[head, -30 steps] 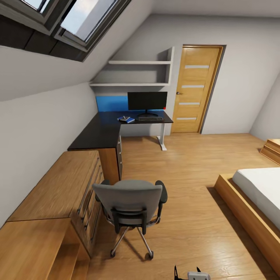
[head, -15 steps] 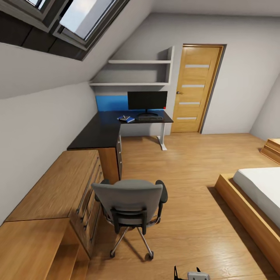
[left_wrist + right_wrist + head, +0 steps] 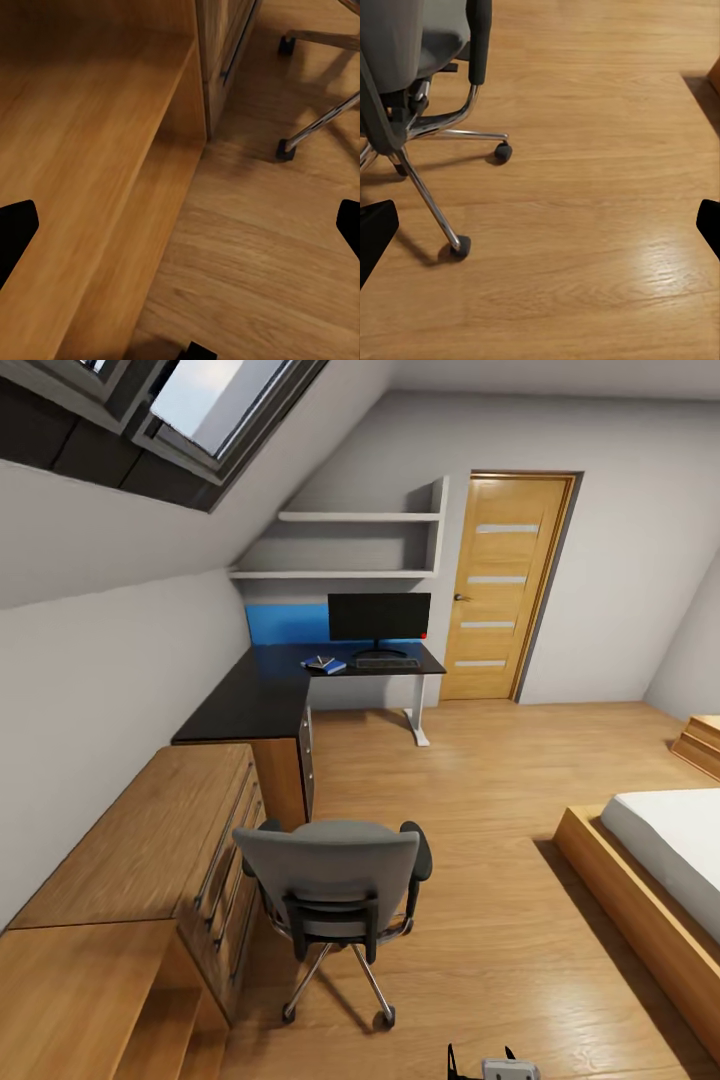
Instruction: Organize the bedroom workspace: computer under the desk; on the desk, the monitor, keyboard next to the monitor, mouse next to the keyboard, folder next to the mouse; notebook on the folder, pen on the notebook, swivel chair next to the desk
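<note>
Swivel chair [image 3: 335, 880] lower centre, back toward camera. Monitor [image 3: 379, 618] and keyboard [image 3: 385, 662] on far worktop [image 3: 260, 695]. Both grippers' fingers spread wide, empty.

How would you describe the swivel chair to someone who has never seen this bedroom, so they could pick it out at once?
Start at the long wooden dresser running along the sloped left wall, below the black desk. Just beside its near end, on the wood floor, stands the swivel chair, its back toward the camera. It is the only grey, wheeled seat with chrome legs and black armrests; everything around it is wooden furniture.
</note>
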